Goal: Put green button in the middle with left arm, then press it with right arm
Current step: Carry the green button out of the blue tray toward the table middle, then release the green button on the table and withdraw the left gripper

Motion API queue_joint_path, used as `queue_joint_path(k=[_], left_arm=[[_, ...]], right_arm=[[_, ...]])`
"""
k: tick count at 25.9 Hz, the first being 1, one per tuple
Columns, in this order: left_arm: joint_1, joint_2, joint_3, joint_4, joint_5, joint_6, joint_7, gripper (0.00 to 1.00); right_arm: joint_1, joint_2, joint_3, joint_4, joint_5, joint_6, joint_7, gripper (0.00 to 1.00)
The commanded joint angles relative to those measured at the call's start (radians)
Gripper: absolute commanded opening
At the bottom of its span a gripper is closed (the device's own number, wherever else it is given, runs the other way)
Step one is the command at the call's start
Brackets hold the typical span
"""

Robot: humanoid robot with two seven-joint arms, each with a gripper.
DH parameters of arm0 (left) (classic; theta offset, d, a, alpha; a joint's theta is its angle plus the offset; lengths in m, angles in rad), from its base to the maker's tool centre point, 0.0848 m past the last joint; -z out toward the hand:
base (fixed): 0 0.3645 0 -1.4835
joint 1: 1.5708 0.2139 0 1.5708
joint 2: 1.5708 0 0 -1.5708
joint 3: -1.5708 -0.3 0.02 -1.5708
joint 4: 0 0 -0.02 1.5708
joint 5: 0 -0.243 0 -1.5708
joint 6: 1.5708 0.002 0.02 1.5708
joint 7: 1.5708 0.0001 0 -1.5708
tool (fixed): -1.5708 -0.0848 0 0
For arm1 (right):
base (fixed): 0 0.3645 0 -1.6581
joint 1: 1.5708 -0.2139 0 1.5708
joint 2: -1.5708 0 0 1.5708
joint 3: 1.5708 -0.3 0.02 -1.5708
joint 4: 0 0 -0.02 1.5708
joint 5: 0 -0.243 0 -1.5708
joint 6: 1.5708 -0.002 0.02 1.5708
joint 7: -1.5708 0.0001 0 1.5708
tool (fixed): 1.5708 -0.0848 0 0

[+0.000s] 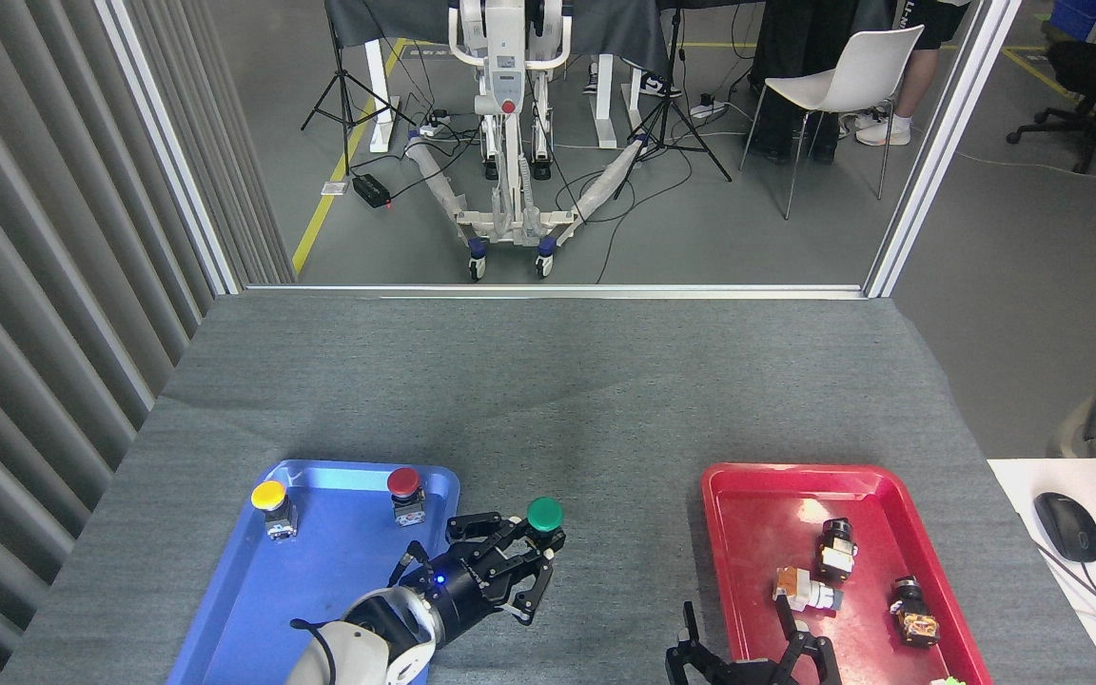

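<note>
The green button (544,515) has a round dark-green cap on a small dark base. It is held above the grey fabric just right of the blue tray (310,590), with my left gripper (531,557) shut on its base. The bare middle of the table (596,571) lies directly right of it, between the two trays. At the bottom edge, my right gripper (743,633) stands open beside the red tray's near left corner, holding nothing.
A yellow button (271,501) and a red button (405,488) stand at the back of the blue tray. The red tray (757,495) holds several small switch parts (833,550). A white desk with a mouse (1066,525) is at far right.
</note>
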Motion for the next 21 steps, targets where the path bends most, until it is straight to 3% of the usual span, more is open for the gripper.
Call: queue_joint_path(k=[1, 9, 12, 15, 16, 17, 18, 21], left_arm=[[-0.024, -0.064, -0.019, 0.075, -0.046, 0.017, -0.008, 0.0], [-0.031, -0.084, -0.024, 0.161, -0.046, 0.017, 0.006, 0.03], [-0.03, -0.084, -0.024, 0.162, -0.045, 0.017, 0.009, 0.31], [-0.027, -0.084, -0.024, 0.168, -0.04, 0.017, 0.015, 0.45], [-0.027, -0.084, -0.022, 0.174, -0.038, 0.018, 0.018, 0.57], [-0.027, -0.085, -0.022, 0.178, -0.034, 0.018, 0.018, 0.8], [-0.025, -0.085, -0.021, 0.181, -0.028, 0.018, 0.023, 0.96], [-0.018, -0.084, -0.019, 0.17, -0.025, 0.018, 0.05, 0.99]], right_arm=[[0.0, -0.001, 0.0, 0.0, 0.0, 0.0, 0.001, 1.0], [0.0, 0.001, 0.0, 0.0, 0.0, 0.002, 0.002, 1.0], [0.0, 0.001, 0.0, 0.0, 0.0, 0.002, 0.004, 1.0], [0.0, 0.001, 0.0, 0.0, 0.0, 0.002, 0.005, 0.99], [0.0, 0.001, 0.0, 0.0, 0.0, 0.002, 0.005, 0.99], [-0.002, 0.001, 0.0, 0.0, 0.0, 0.002, 0.005, 0.99], [-0.002, 0.001, 0.0, 0.0, 0.0, 0.002, 0.005, 0.99], [-0.002, 0.002, 0.002, 0.0, 0.0, 0.002, 0.005, 0.99]])
